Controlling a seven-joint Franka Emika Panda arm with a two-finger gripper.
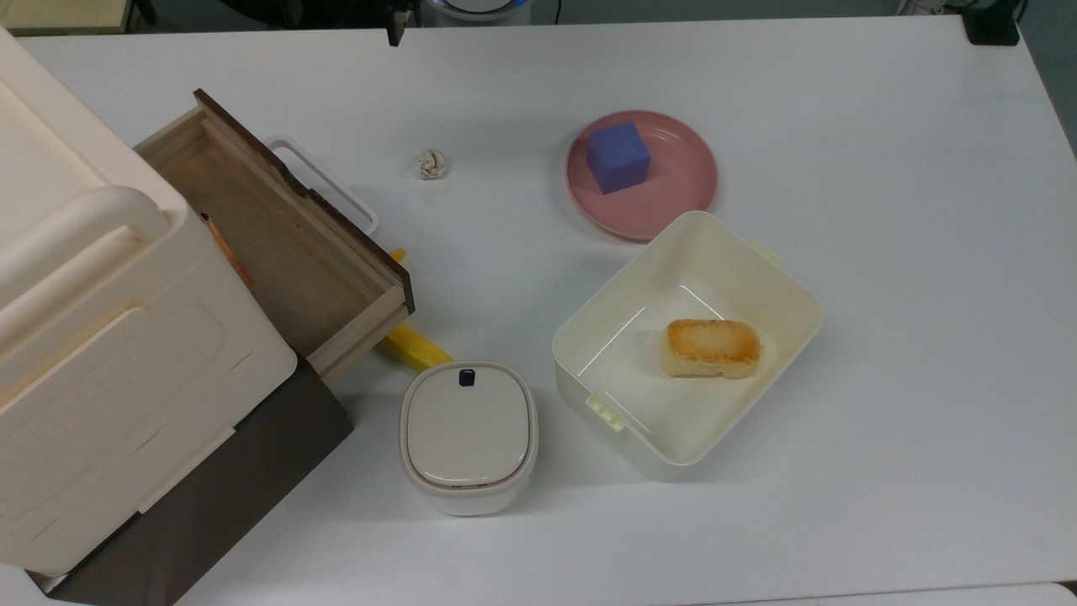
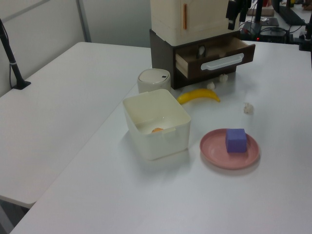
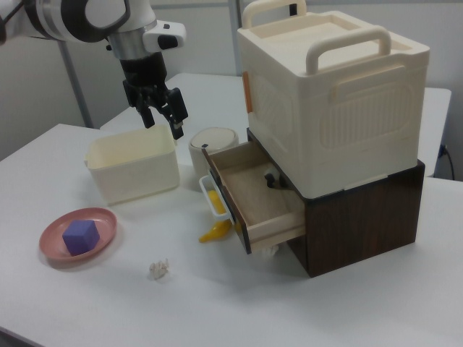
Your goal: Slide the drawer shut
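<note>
Wood drawer (image 3: 253, 199) open | gripper (image 3: 164, 120) raised, seemingly spread, apart

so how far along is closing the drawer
Nothing looks done yet: the drawer stands pulled out of the dark cabinet, tray open. The gripper hangs open in the air above the table, holding nothing, apart from the white handle. Reaching the front and pushing it in remain.
</note>
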